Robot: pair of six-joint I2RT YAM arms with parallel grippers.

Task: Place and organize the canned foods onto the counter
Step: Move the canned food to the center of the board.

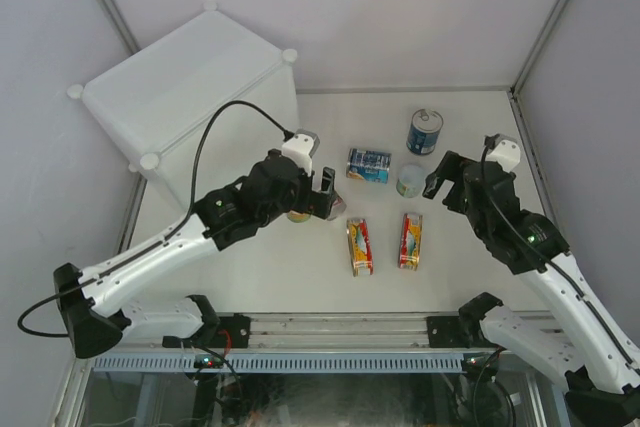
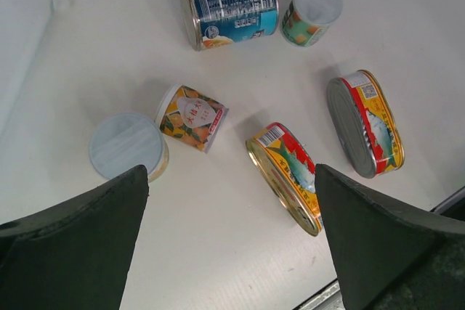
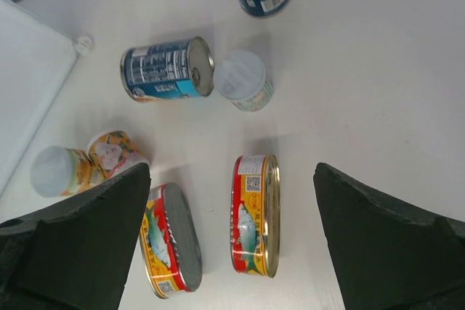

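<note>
My left gripper [image 1: 328, 199] hangs over the middle of the table [image 1: 290, 272], fingers spread wide on nothing, above two small cans [image 2: 192, 116], one upright, one tipped. My right gripper [image 1: 448, 180], spread too and empty, hangs nearer the right edge. Between us two oval tins [image 1: 359, 245] lie apart toward the near edge, with bare surface around them. A lying blue can [image 1: 368, 165], a white-lidded can [image 1: 410, 180] and an upright blue can [image 1: 425, 132] sit farther back. The counter [image 1: 190, 97] fills the far-left corner.

The white counter [image 1: 185, 97] stands far left. One blue can [image 1: 425, 133] is upright; a second blue can [image 1: 368, 165] lies sideways. Two oval tins [image 1: 359, 245] lie side by side. Two small cans [image 1: 410, 180] stand upright; a third small can [image 2: 192, 116] lies tipped.
</note>
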